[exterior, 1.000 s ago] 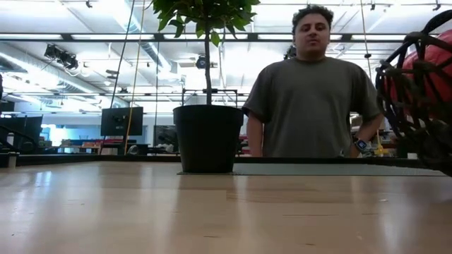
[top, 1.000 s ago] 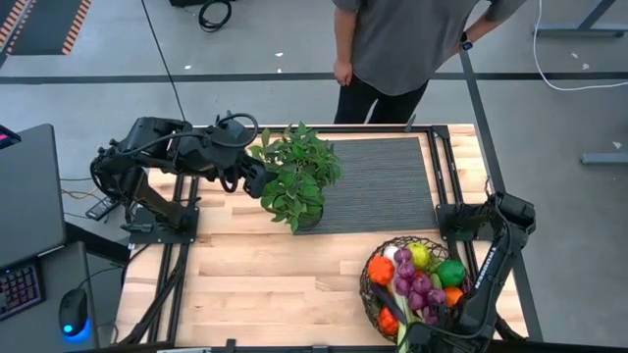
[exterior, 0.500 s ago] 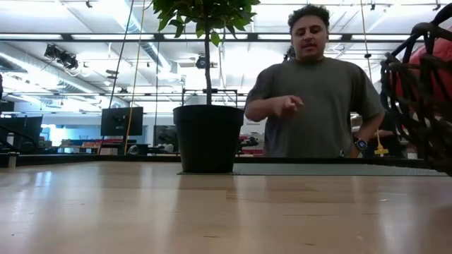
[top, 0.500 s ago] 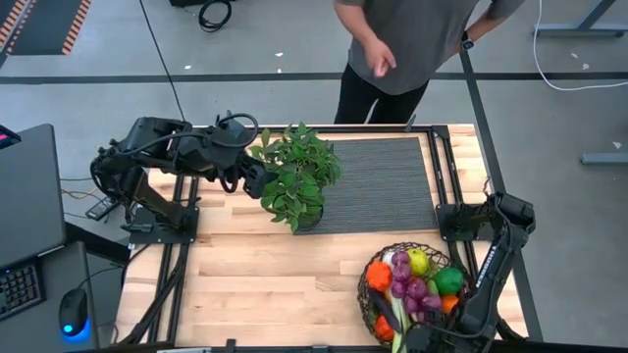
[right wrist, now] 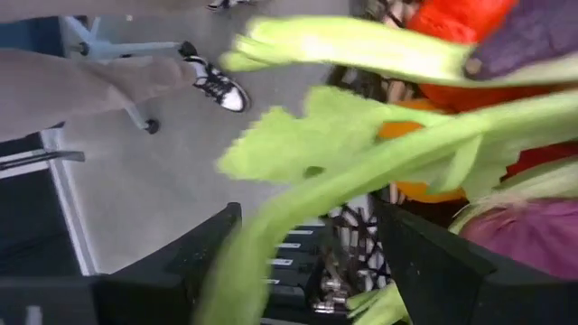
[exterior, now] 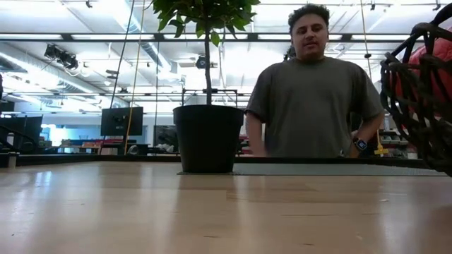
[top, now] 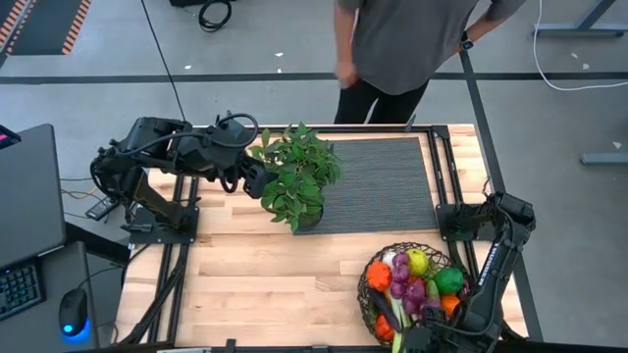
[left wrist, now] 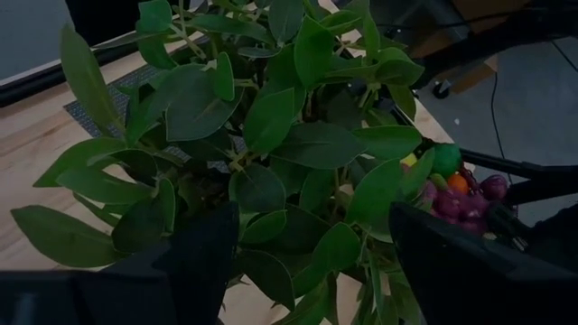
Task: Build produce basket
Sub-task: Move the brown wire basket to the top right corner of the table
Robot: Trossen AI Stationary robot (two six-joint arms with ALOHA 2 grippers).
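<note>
The dark wire basket [top: 365,284] stands at the table's near right, filled with produce: an orange tomato [top: 380,275], purple grapes [top: 412,291], a lemon [top: 418,261], a lime [top: 448,281] and a leek [top: 397,316]. The low view shows the basket's wall [exterior: 417,92] at the right. My right gripper [right wrist: 307,271] is open at the basket's near side [top: 420,338], and the leek's pale green leaves [right wrist: 361,162] pass between its fingers. Beside the potted plant at the far left, my left gripper [top: 257,179] hangs open, with leaves in front of its fingers [left wrist: 316,271]. My right gripper stands open around the leek's green leaves [right wrist: 271,226], which slant across the gap between the two fingers. I cannot tell whether either finger touches them. The leek lies in the basket with its leaves sticking out over the near rim.
A leafy potted plant [top: 294,176] stands on the near left corner of a black ribbed mat [top: 383,181] at the table's far side. Its dark pot [exterior: 208,137] shows in the low view. A person [top: 412,39] stands behind the far edge. Bare wood lies left of the basket.
The basket with its produce has shifted a little toward the table's near edge and sunk lower in the low view, then kept still. The person behind the table raised a hand and lowered it again.
</note>
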